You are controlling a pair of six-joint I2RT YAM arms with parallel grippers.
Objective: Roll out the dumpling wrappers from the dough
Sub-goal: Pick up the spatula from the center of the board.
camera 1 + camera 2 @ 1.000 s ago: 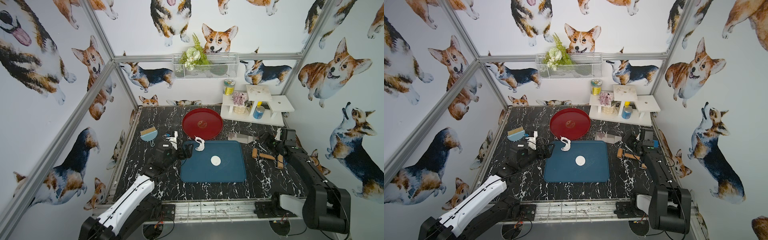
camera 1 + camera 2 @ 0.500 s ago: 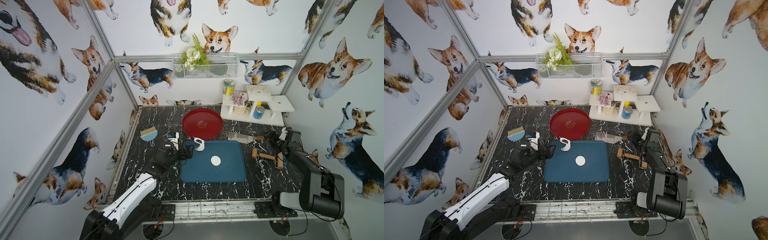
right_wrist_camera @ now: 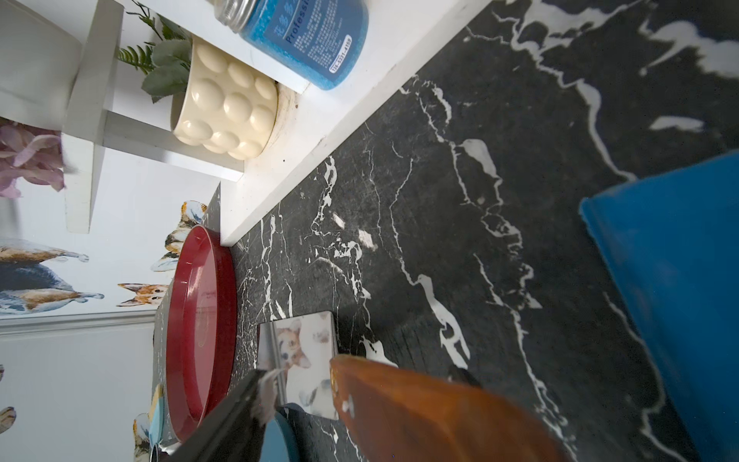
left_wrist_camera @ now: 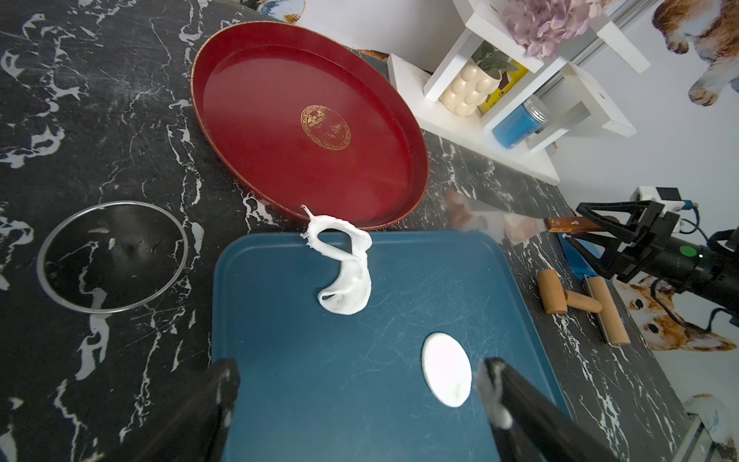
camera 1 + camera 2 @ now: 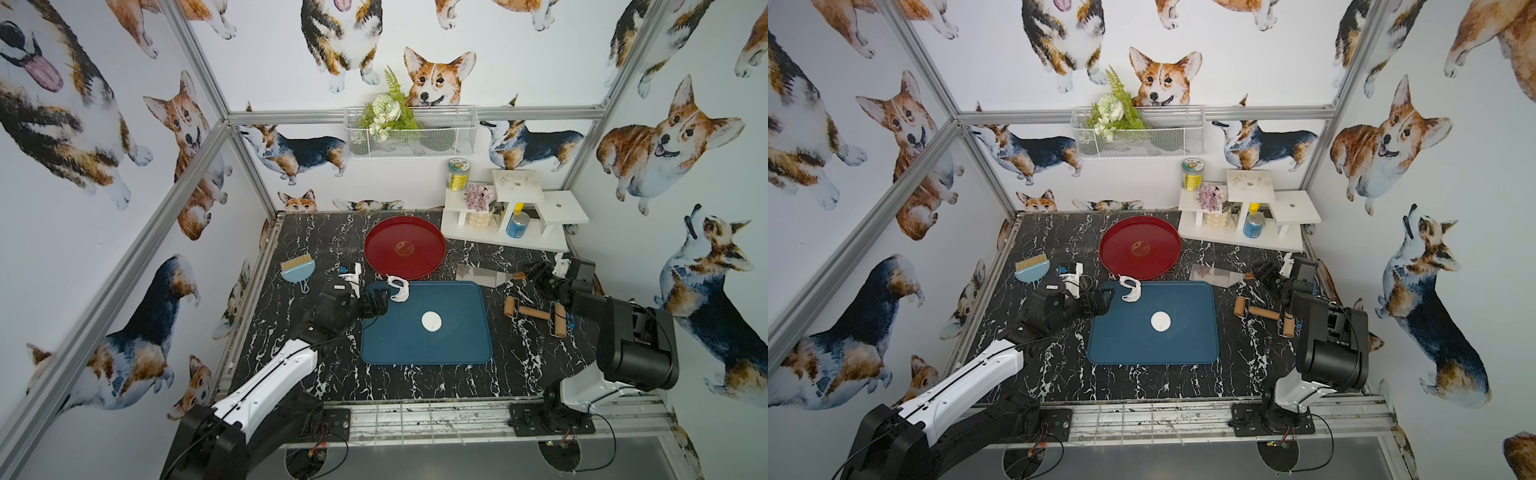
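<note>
Dough lies in two pieces on the blue tray (image 5: pixel 415 353). A round white wrapper (image 5: pixel 431 321) sits flat near the tray's middle, and a ragged dough scrap (image 5: pixel 399 289) curls up at the far corner, close to the red plate (image 5: pixel 382 249). The left gripper (image 5: pixel 380 302) hovers over the tray's left edge with its fingers (image 4: pixel 490 384) spread wide and holding nothing. The scrap is just beyond them and the wrapper farther off toward the right arm. One fingertip carries a white smear.

The right gripper (image 5: pixel 530 274) is at the table's right side, well apart from both pieces. Its fingers straddle the brown handle of a scraper (image 5: pixel 478 274); I cannot tell whether they press on it. A double-ended wooden roller lies nearby.
</note>
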